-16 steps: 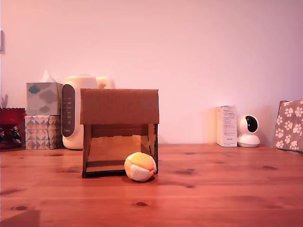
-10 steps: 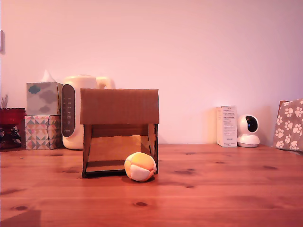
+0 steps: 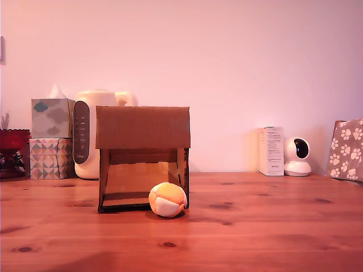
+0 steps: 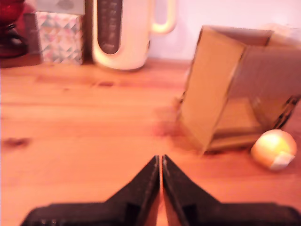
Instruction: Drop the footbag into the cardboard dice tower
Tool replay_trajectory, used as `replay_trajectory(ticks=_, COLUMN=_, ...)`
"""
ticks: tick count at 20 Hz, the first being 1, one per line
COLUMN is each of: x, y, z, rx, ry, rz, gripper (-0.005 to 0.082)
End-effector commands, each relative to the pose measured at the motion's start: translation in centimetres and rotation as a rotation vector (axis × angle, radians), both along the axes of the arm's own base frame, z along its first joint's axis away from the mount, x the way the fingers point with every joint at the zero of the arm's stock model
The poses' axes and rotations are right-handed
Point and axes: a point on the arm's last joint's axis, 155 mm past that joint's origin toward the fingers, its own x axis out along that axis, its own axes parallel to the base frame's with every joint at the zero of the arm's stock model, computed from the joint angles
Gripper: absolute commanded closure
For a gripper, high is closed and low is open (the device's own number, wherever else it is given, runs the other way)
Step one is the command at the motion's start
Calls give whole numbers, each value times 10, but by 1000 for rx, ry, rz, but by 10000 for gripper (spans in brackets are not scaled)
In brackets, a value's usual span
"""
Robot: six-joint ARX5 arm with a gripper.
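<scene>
the gripper (image 4: pixel 161 162) is seen pressed closed and empty; the footbag (image 4: pixel 273 149) is found well off to one side, seemingly touching the cardboard dice tower (image 4: pixel 230 84) front.

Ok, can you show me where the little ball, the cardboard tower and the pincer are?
footbag (image 3: pixel 168 199), exterior view, middle of the ball.
cardboard dice tower (image 3: pixel 143 127), exterior view, wide upper panel.
pincer (image 4: pixel 161 165), wrist view, between its two closed tips.

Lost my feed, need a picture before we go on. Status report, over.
Gripper shut, empty, above bare table. Footbag on the table at the cardboard dice tower's front opening, not inside. Nothing blocking the footbag.
</scene>
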Motion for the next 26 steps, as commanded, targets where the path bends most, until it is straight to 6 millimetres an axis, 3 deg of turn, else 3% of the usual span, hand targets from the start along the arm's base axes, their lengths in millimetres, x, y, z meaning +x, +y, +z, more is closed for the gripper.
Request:
replay_trajectory(ticks=1, x=-7, y=-10, z=16, rx=-19, ry=-35, rz=-58, gripper=788)
replay_trajectory(ticks=6, x=-22, y=-38, z=32, rx=-29, ry=-42, rz=-203, gripper=788)
replay_trajectory(ticks=14, x=-36, y=-90, z=8, rx=3, ry=65, rz=-420, gripper=788)
replay_trajectory(ticks=20, x=-34, y=-125, z=-12, rx=65, ry=115, rz=-480, gripper=788)
replay_trajectory(ticks=26, x=-19, y=-151, z=-38, rx=116, ry=154, rz=-451, gripper=788)
